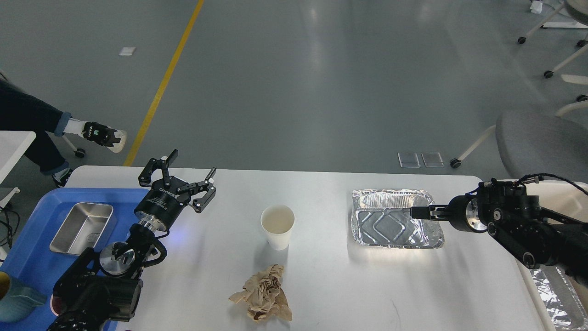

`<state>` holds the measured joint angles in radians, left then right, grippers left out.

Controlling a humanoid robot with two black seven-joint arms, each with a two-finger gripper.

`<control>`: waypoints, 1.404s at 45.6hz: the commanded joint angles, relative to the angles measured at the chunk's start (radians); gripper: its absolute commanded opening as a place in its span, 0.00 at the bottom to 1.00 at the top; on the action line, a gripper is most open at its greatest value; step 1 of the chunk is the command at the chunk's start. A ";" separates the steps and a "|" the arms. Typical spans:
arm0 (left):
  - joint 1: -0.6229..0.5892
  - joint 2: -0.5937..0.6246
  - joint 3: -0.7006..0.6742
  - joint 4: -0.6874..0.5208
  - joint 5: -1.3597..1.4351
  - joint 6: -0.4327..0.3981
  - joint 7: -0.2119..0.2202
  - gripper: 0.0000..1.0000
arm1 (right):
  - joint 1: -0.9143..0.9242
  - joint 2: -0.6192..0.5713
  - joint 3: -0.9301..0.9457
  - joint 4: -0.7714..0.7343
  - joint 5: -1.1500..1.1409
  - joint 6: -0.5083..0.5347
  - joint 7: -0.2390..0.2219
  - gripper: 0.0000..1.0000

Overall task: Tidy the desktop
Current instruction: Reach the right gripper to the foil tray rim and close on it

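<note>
The white desktop (330, 276) carries a white paper cup (277, 226) at the centre and a crumpled brown paper wad (262, 293) in front of it. An empty foil tray (390, 224) lies to the right. My left gripper (192, 164) is open and empty, held above the desktop's back left, left of the cup. My right gripper (414, 212) reaches in from the right over the foil tray's right half. Its fingers show as one narrow dark bar, so I cannot tell them apart or see whether they touch the tray.
A blue plastic tray (32, 248) at the left edge holds a steel pan (81, 228) and a teal mug (14, 299). A beige bin (567, 193) at the right edge holds another foil tray (551, 294). A grey chair (537, 142) stands behind it.
</note>
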<state>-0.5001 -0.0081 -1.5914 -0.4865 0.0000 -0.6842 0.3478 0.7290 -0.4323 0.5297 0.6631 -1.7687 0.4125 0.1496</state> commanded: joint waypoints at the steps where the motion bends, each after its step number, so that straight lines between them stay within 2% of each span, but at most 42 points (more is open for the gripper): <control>1: -0.001 0.000 0.001 0.000 0.000 0.000 0.000 1.00 | 0.004 0.003 -0.016 -0.005 -0.001 0.000 0.002 1.00; 11: 0.000 0.002 0.001 0.000 0.000 0.000 0.000 1.00 | 0.004 0.026 -0.023 -0.062 0.000 -0.020 0.002 1.00; 56: 0.008 -0.003 0.001 -0.001 0.000 0.000 0.000 1.00 | 0.003 0.096 -0.025 -0.140 0.014 -0.020 -0.001 1.00; 61: 0.008 -0.003 0.001 -0.001 0.000 0.000 0.000 1.00 | 0.003 0.096 -0.025 -0.140 0.014 -0.020 -0.001 0.85; 64: 0.008 -0.003 0.001 -0.001 0.000 0.000 0.000 1.00 | 0.001 0.095 -0.028 -0.138 0.012 -0.015 -0.001 0.69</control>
<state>-0.4924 -0.0108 -1.5908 -0.4878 0.0000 -0.6841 0.3480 0.7312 -0.3360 0.5046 0.5232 -1.7550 0.3934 0.1488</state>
